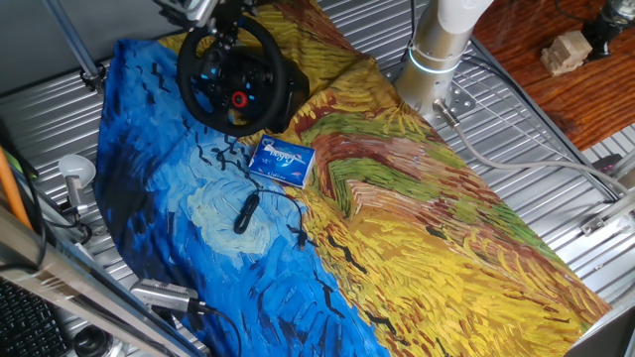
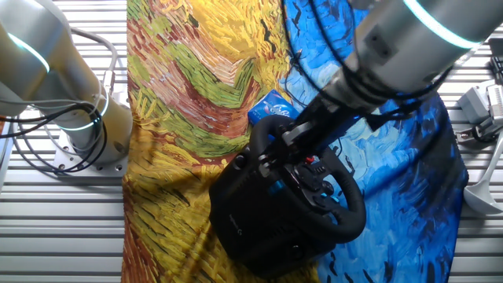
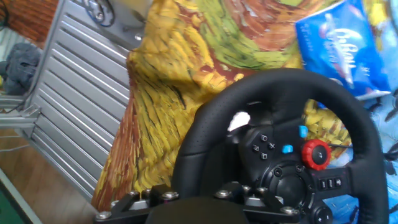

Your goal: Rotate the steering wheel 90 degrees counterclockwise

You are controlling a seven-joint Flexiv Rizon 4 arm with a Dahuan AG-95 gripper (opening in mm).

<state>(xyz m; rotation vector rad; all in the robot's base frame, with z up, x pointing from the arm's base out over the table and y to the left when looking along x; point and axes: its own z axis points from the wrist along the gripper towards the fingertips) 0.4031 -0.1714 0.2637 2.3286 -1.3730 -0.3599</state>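
The steering wheel [image 1: 269, 58] is black, with a red knob [image 1: 239, 98] and blue buttons on its hub, and stands on a bulky black base [image 2: 255, 224] on the yellow part of the cloth. My gripper [image 1: 211, 28] is at the top of the rim. In the other fixed view the gripper [image 2: 266, 146] is at the rim's left side. The hand view shows the steering wheel [image 3: 280, 84] rim running down into the gripper [image 3: 189, 198] at the frame's bottom; its fingertips are hidden behind the rim.
A blue packet [image 1: 282, 161] lies just in front of the wheel, and a thin black cable with plug [image 1: 246, 211] lies beyond it on the painted cloth [image 1: 427, 228]. The arm's base [image 1: 437, 55] stands on the ribbed metal table [image 1: 556, 169].
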